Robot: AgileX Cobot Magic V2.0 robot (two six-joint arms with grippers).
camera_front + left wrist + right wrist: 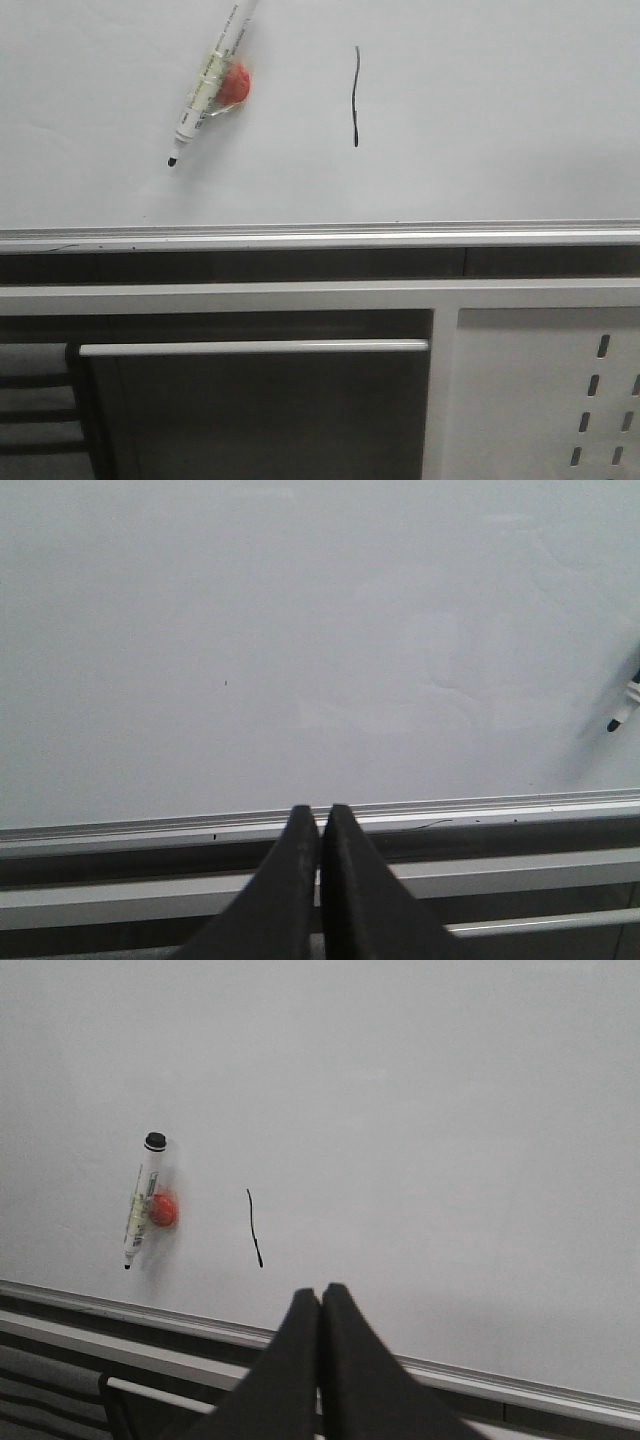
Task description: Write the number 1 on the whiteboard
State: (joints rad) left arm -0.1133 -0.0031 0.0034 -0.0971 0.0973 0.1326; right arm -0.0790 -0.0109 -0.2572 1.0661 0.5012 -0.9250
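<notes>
Front view: nearest the camera sits a white metal frame with a horizontal silver bar (pixel 253 347) and, beside it, a white perforated metal panel (pixel 560 400); no container appears in any view. Beyond them runs the silver metal edge rail (pixel 320 238) of the large pale grey-white whiteboard (pixel 500 120). On the board stands the number 1 (pixel 355 97), a thin, slightly wavy black vertical stroke. To its left, apart from it, a white-barrelled marker with a black tip (pixel 205 85) lies tilted against the board, tip downward, with a small red round piece (pixel 235 84) touching its barrel. Neither gripper shows in this view. Left wrist view: the black left gripper (pixel 320 820) has its two fingers pressed together, grasping nothing, in front of the edge rail. The board surface is bare apart from the marker tip at the frame edge; the stroke is out of frame. Right wrist view: the black right gripper (pixel 320 1300) is likewise clenched on nothing. The stroke lies on the board beyond the fingertips and well apart from them, between the marker and the gripper line.
</notes>
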